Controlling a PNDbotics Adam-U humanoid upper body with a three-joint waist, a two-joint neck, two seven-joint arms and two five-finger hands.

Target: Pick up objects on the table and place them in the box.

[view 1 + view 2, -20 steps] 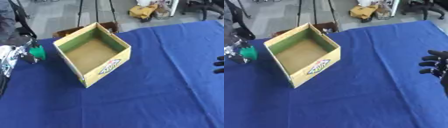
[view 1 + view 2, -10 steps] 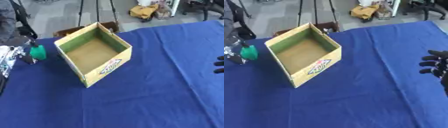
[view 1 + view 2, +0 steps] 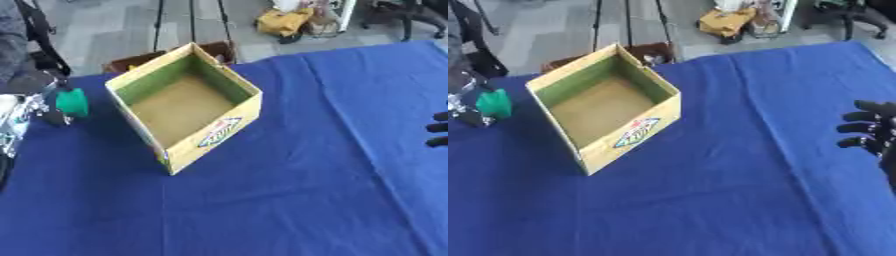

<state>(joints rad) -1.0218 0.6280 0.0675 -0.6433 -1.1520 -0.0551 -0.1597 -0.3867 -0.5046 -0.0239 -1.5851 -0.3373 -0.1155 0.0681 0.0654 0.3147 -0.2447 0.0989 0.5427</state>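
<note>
An open cardboard box (image 3: 214, 137), yellow outside with green inner walls and a brown floor, stands on the blue cloth left of centre, one corner toward me. It holds nothing that I can see. At the far left, my silvery left hand (image 3: 17, 120) has its fingers round a small green object (image 3: 70, 102), level with the box's left corner and a short gap from it. My black right hand (image 3: 872, 132) hovers at the right edge, fingers spread and relaxed toward the left, holding nothing and well away from the box.
The blue cloth (image 3: 297, 200) covers the whole table; its far edge runs just behind the box. Beyond that edge on the floor stand a brown carton (image 3: 140, 59), tripod legs and a yellow bag (image 3: 280, 22).
</note>
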